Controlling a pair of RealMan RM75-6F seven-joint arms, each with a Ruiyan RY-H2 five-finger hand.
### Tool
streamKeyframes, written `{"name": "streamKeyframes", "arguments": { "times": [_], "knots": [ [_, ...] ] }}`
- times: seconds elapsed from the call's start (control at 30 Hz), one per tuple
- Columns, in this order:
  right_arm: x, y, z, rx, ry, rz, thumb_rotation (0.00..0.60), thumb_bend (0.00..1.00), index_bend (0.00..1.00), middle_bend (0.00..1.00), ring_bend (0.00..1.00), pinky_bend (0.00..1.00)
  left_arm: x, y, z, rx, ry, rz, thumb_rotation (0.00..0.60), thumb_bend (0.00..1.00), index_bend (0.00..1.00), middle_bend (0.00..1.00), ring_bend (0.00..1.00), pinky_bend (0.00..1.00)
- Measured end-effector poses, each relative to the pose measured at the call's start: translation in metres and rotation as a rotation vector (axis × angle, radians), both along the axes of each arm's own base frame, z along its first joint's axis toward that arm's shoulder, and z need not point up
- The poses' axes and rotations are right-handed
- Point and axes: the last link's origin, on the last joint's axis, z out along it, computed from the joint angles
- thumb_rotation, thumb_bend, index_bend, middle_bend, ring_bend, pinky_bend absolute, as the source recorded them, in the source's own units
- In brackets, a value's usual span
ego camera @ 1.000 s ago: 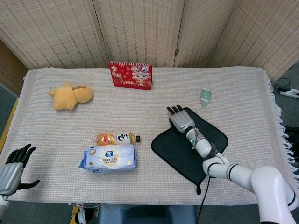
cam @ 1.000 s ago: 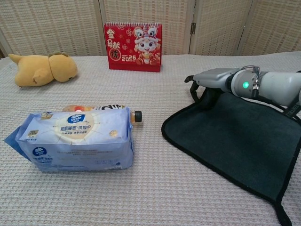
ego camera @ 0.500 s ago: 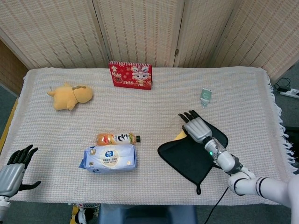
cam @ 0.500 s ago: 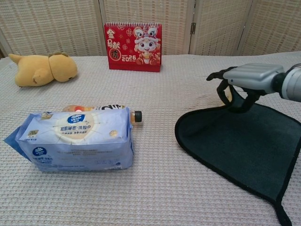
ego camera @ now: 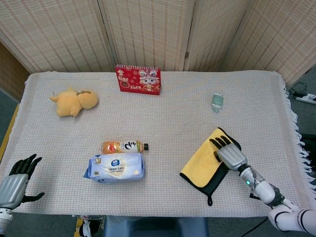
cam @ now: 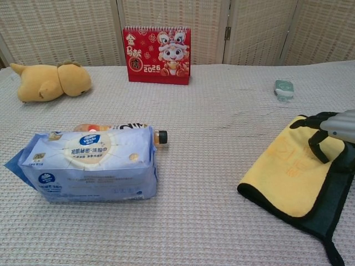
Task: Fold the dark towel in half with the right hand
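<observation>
The dark towel (ego camera: pixel 217 180) lies at the front right of the table, folded over on itself with its yellow underside (ego camera: pixel 203 165) facing up. Only a dark strip (cam: pixel 328 211) shows along the right and front edges. My right hand (ego camera: pixel 229 153) rests at the far right corner of the folded layer. Its fingers (cam: pixel 318 146) lie on top of the yellow layer. My left hand (ego camera: pixel 15 182) hovers off the table's front left corner with fingers spread and nothing in it. The chest view does not show it.
A blue wipes pack (ego camera: pixel 115 167) and an orange bottle (ego camera: pixel 123 146) lie at front centre. A yellow plush (ego camera: pixel 74 102) sits far left, and a red calendar (ego camera: pixel 138 79) stands at the back. A small green packet (ego camera: pixel 217 102) lies behind the towel.
My right hand has pulled the towel's far left corner back to the right and toward me, turning the flat dark towel over so its yellow side shows. The left hand has barely moved.
</observation>
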Motion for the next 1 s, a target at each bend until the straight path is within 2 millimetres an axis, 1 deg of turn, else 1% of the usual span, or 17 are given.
{"name": "streamKeyframes", "arguments": {
  "times": [0.3, 0.47, 0.5, 0.53, 0.57, 0.6, 0.63, 0.67, 0.73, 0.77, 0.8, 1.0],
  "knots": [
    [-0.015, 0.016, 0.008, 0.013, 0.022, -0.004, 0.600, 0.45, 0.63, 0.08, 0.00, 0.00, -0.001, 0.001, -0.001, -0.003, 0.005, 0.006, 0.600, 0.13, 0.00, 0.00, 0.00, 0.00],
    [-0.020, 0.018, 0.009, 0.018, 0.042, -0.015, 0.600, 0.45, 0.63, 0.06, 0.00, 0.00, -0.001, 0.001, -0.003, -0.007, 0.009, 0.010, 0.600, 0.13, 0.00, 0.00, 0.00, 0.00],
    [-0.021, 0.018, 0.009, 0.021, 0.045, -0.019, 0.600, 0.45, 0.60, 0.05, 0.00, 0.00, -0.001, 0.001, -0.003, -0.007, 0.010, 0.011, 0.600, 0.13, 0.00, 0.00, 0.00, 0.00],
    [-0.022, 0.019, 0.009, 0.024, 0.049, -0.023, 0.600, 0.45, 0.54, 0.03, 0.00, 0.00, -0.002, 0.001, -0.003, -0.006, 0.010, 0.013, 0.600, 0.13, 0.00, 0.00, 0.00, 0.00],
    [-0.023, 0.019, 0.009, 0.028, 0.053, -0.028, 0.600, 0.45, 0.45, 0.01, 0.00, 0.00, -0.002, 0.001, -0.003, -0.006, 0.010, 0.015, 0.600, 0.13, 0.00, 0.00, 0.00, 0.00],
    [-0.024, 0.019, 0.009, 0.035, 0.058, -0.036, 0.600, 0.45, 0.38, 0.00, 0.00, 0.00, -0.002, 0.002, -0.003, -0.005, 0.011, 0.017, 0.600, 0.13, 0.00, 0.00, 0.00, 0.00],
    [-0.024, 0.019, 0.009, 0.040, 0.060, -0.042, 0.600, 0.45, 0.26, 0.00, 0.00, 0.00, -0.002, 0.002, -0.003, -0.005, 0.011, 0.020, 0.600, 0.13, 0.00, 0.00, 0.00, 0.00],
    [-0.024, 0.019, 0.010, 0.043, 0.060, -0.046, 0.600, 0.45, 0.17, 0.00, 0.00, 0.00, -0.003, 0.002, -0.003, -0.005, 0.011, 0.022, 0.600, 0.13, 0.00, 0.00, 0.00, 0.00],
    [-0.023, 0.020, 0.014, 0.045, 0.061, -0.052, 0.600, 0.45, 0.06, 0.00, 0.00, 0.00, -0.003, 0.002, -0.003, -0.004, 0.012, 0.023, 0.600, 0.13, 0.00, 0.00, 0.00, 0.00],
    [-0.022, 0.020, 0.016, 0.045, 0.063, -0.053, 0.600, 0.45, 0.02, 0.00, 0.00, 0.00, -0.003, 0.002, -0.002, -0.003, 0.012, 0.023, 0.600, 0.13, 0.00, 0.00, 0.00, 0.00],
    [-0.022, 0.021, 0.018, 0.045, 0.065, -0.054, 0.600, 0.45, 0.00, 0.00, 0.00, 0.00, -0.003, 0.003, -0.002, -0.003, 0.012, 0.024, 0.600, 0.13, 0.00, 0.00, 0.00, 0.00],
    [-0.018, 0.028, 0.035, 0.037, 0.074, -0.057, 0.600, 0.45, 0.00, 0.00, 0.00, 0.00, -0.002, 0.002, -0.002, -0.002, 0.011, 0.024, 0.600, 0.13, 0.00, 0.00, 0.00, 0.00]
  ]
}}
